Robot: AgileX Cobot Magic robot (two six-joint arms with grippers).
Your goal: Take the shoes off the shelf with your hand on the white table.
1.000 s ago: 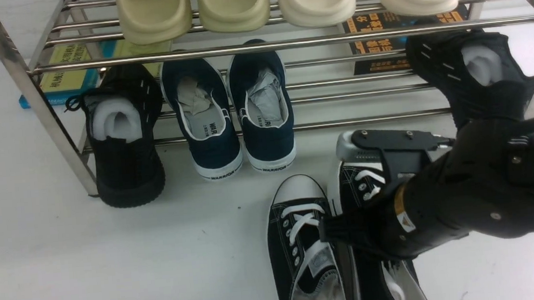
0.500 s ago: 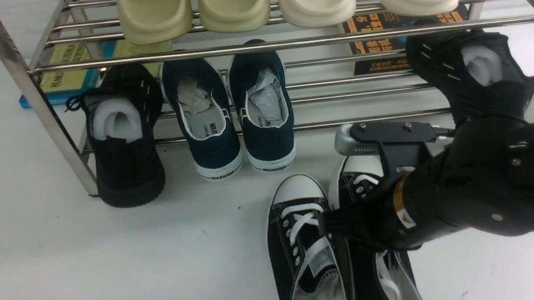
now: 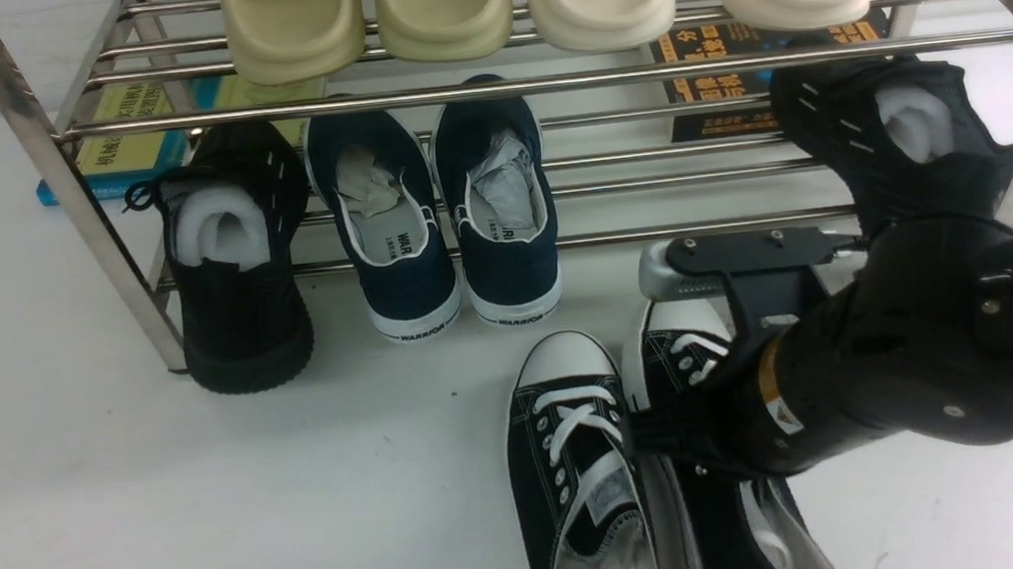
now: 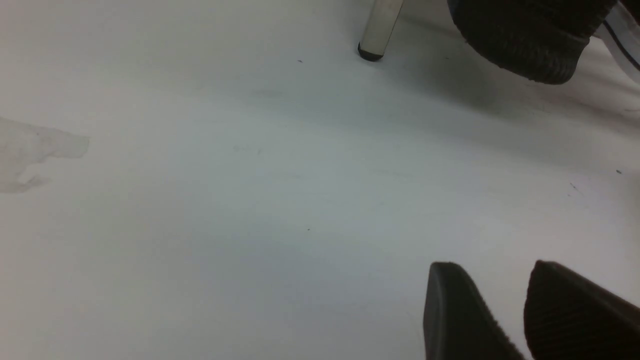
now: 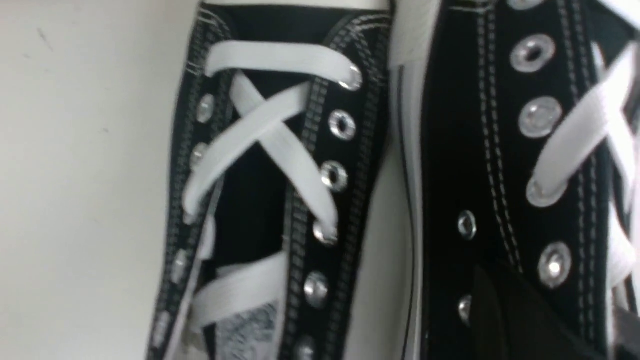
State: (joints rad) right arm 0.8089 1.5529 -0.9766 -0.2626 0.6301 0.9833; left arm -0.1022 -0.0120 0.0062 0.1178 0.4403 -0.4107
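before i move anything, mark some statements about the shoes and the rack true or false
1. The black canvas lace-up sneakers stand on the white table. True.
2. The navy laceless shoes lie on the white table in front of the sneakers. False: they sit on the lower tier of the shiny chrome tube rack.
3. Four pale foam clogs are on the rack's upper tier. True.
4. The black right gripper is over the all-black knit shoe at the rack's left end. False: it is at the right-hand sneaker.
5. White laces run across the sneakers. True.
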